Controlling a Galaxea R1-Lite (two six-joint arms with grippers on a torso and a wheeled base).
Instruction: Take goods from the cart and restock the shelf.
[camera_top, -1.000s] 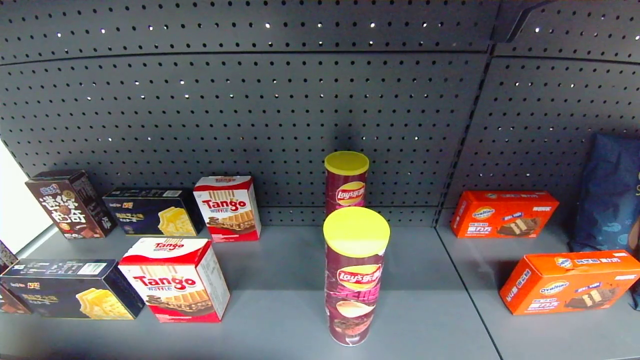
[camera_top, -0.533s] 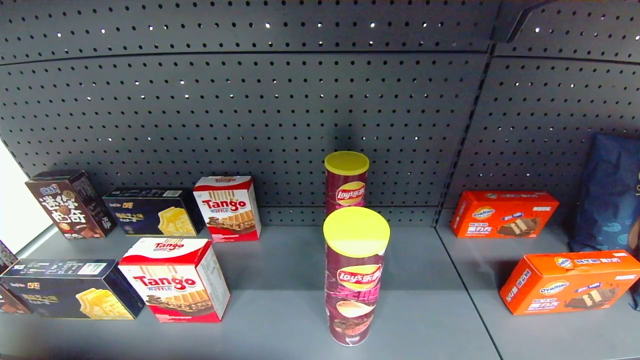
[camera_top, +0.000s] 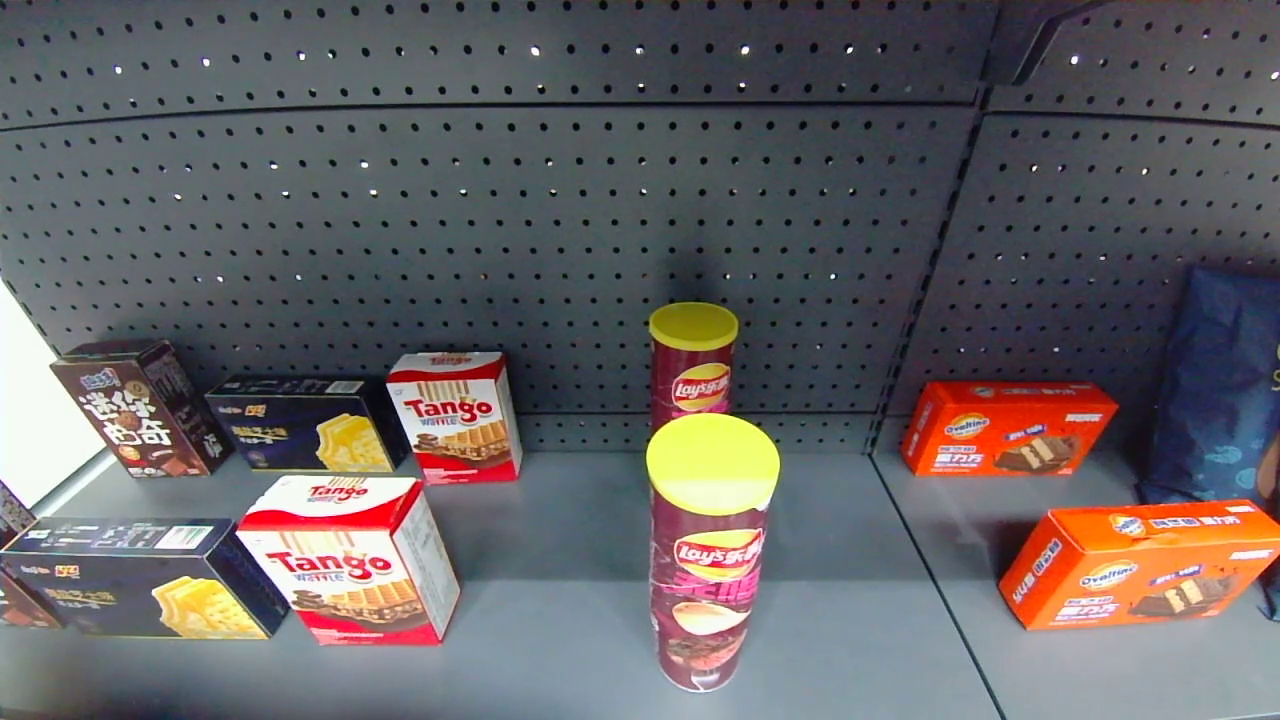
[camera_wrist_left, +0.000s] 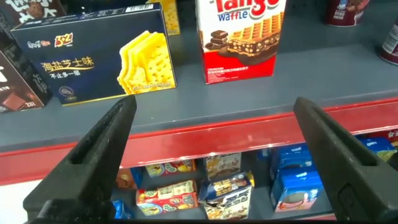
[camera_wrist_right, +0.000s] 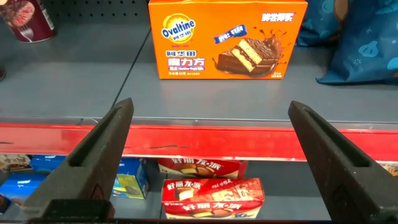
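Observation:
On the grey shelf (camera_top: 560, 560) two maroon chip cans with yellow lids stand one behind the other, the front can (camera_top: 708, 550) and the back can (camera_top: 692, 365). Two red-and-white wafer boxes (camera_top: 352, 558) (camera_top: 457, 415) and dark blue cracker boxes (camera_top: 135, 577) sit to the left. Orange cake boxes (camera_top: 1140, 563) (camera_top: 1005, 427) lie on the right section. My left gripper (camera_wrist_left: 214, 165) is open and empty, held before the shelf's red edge, facing a cracker box (camera_wrist_left: 99, 59) and a wafer box (camera_wrist_left: 239, 37). My right gripper (camera_wrist_right: 211, 162) is open and empty, facing an orange cake box (camera_wrist_right: 227, 38).
A dark brown box (camera_top: 140, 405) stands at the far left and a blue bag (camera_top: 1225, 390) at the far right. A perforated back panel (camera_top: 560, 230) closes the shelf. Below the red shelf edge (camera_wrist_right: 211, 142) a lower shelf holds more boxes (camera_wrist_right: 211, 196) (camera_wrist_left: 230, 193).

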